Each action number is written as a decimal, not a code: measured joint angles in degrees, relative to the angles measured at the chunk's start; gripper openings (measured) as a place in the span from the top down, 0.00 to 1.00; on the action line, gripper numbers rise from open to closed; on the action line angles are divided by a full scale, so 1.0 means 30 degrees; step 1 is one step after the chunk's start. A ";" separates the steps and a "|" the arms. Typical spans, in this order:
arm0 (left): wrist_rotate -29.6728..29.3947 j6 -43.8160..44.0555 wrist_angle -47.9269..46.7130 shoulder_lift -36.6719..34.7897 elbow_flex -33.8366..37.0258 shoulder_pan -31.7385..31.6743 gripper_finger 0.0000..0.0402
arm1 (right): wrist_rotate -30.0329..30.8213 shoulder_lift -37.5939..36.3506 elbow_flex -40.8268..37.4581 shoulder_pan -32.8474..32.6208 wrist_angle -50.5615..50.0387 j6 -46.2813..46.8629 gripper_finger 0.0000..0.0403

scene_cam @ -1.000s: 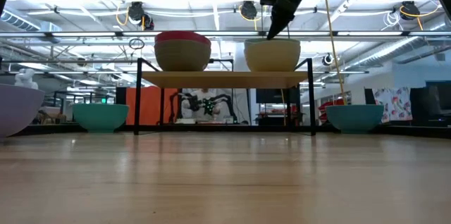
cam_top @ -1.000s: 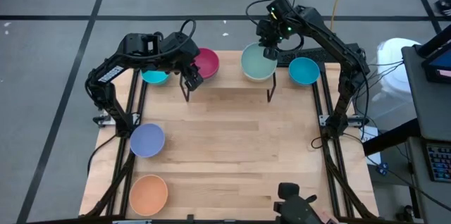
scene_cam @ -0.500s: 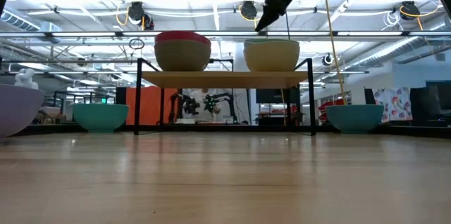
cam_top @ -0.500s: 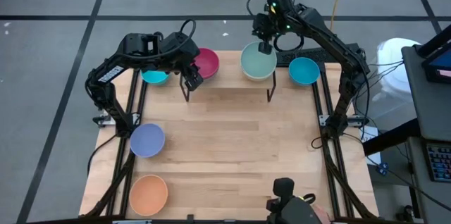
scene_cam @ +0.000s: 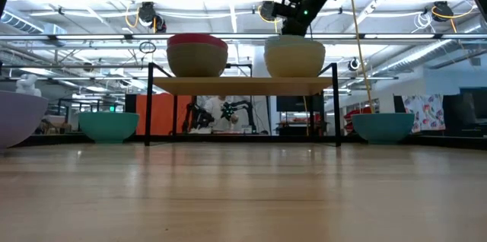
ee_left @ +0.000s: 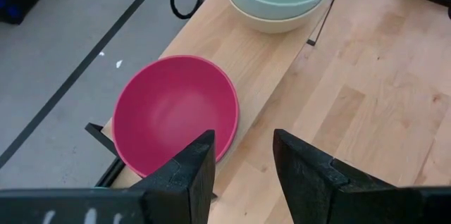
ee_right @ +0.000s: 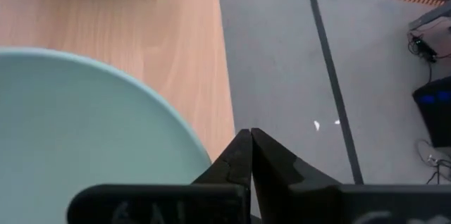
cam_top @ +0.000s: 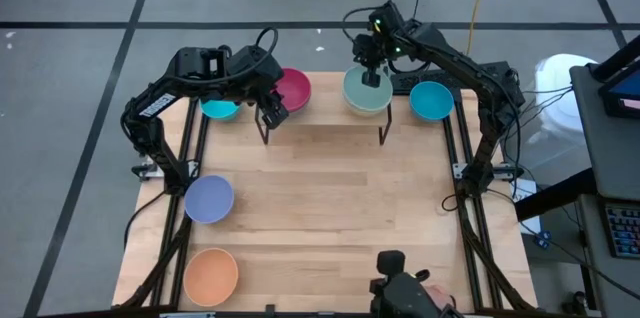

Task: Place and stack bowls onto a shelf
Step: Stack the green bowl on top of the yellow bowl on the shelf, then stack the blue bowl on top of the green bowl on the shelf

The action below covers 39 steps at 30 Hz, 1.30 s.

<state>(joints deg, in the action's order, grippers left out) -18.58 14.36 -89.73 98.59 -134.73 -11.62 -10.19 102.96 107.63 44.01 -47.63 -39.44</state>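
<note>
mint bowl (cam_top: 366, 91) on the shelf (scene_cam: 243, 84) sits directly beneath the right gripper (cam_top: 369, 79), fingers pressed together; left gripper (ee_left: 243, 155) spread beside the magenta bowl (ee_left: 176, 113)

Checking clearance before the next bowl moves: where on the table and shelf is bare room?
The tabletop is bare from the shelf forward, right of the lavender bowl and orange bowl. On the shelf, only a narrow strip lies between the magenta bowl and mint green bowl; the left pincer and right pincer are clear of it.
</note>
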 joint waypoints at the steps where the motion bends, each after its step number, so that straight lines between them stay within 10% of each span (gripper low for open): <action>1: -0.0004 -0.0002 -0.0006 0.0000 -0.0004 0.0000 0.63 | -0.0001 0.0000 -0.0073 0.0000 0.0056 -0.0103 1.00; 18: 0.0195 -0.0878 -0.0086 0.0000 -0.0004 0.0007 0.63 | 0.4450 -0.6488 -0.0114 -0.2208 -0.3362 -0.2684 1.00; 39: 0.0234 -0.0870 -0.0087 0.0000 -0.0004 0.0007 0.63 | 0.8421 -0.9060 -0.1219 -0.1923 -1.2063 0.8128 0.83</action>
<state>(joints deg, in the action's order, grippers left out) -17.87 11.75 -90.00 98.59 -134.74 -11.60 15.07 75.78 103.97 38.24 -83.82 -15.06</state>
